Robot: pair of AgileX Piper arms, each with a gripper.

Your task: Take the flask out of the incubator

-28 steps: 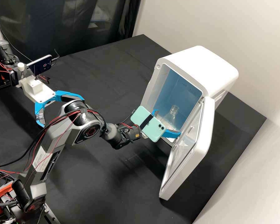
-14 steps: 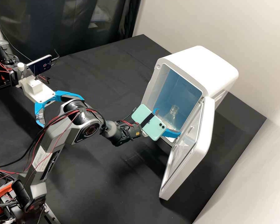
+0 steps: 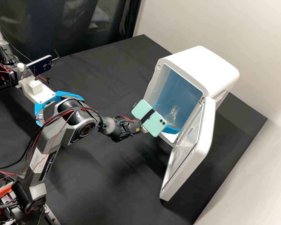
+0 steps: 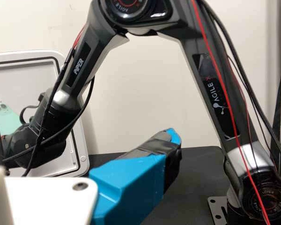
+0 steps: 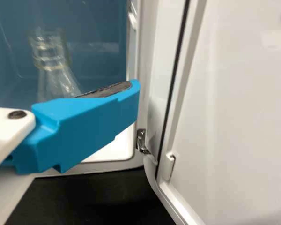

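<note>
High view: right gripper (image 3: 167,120) at mouth of white incubator (image 3: 206,67), centre-right of frame. Jaws apart, nothing clamped. Clear conical flask (image 3: 175,112) upright on floor of blue chamber, just beside blue fingers (image 3: 170,130); contact cannot tell. Door (image 3: 190,147) hangs open, lower right. Left gripper (image 3: 59,109) at left of frame over black bench (image 3: 115,72), jaws spread wide, empty.

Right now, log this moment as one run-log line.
right tool: open, at white incubator mouth | clear glass flask: upright inside, ungripped | door: open
</note>
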